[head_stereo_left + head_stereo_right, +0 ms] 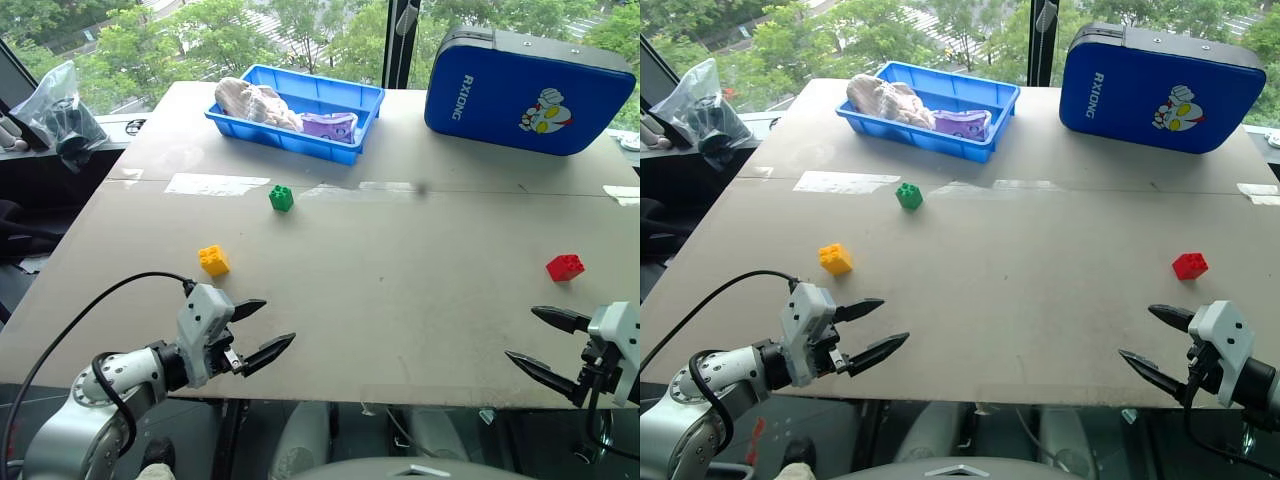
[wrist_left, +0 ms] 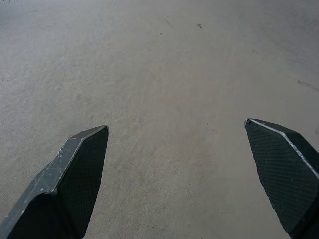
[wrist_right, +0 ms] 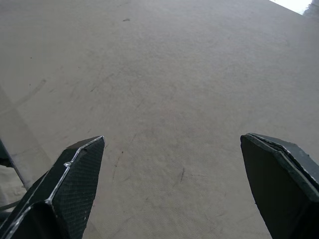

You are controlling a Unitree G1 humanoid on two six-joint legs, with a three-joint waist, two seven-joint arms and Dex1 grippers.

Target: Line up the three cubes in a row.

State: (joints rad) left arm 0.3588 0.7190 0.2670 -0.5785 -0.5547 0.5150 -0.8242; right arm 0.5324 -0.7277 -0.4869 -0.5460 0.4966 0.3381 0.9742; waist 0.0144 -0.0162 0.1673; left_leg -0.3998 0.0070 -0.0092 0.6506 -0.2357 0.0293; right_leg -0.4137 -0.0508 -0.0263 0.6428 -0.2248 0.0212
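Three studded cubes lie spread over the grey table (image 1: 400,270). The green cube (image 1: 281,198) sits towards the back, left of centre. The yellow-orange cube (image 1: 213,260) lies nearer the front left, just beyond my left gripper (image 1: 270,325), which is open and empty over the table's front edge. The red cube (image 1: 565,267) rests at the right, a short way beyond my right gripper (image 1: 522,338), also open and empty. In both wrist views, wide-apart fingers (image 2: 75,169) (image 3: 70,184) frame bare tabletop.
A blue tray (image 1: 345,150) with a cloth and a purple item stands at the back centre. A blue padded case (image 1: 525,90) stands at the back right. Tape strips (image 1: 215,184) cross the table behind the green cube. A plastic bag (image 1: 60,105) lies off the left edge.
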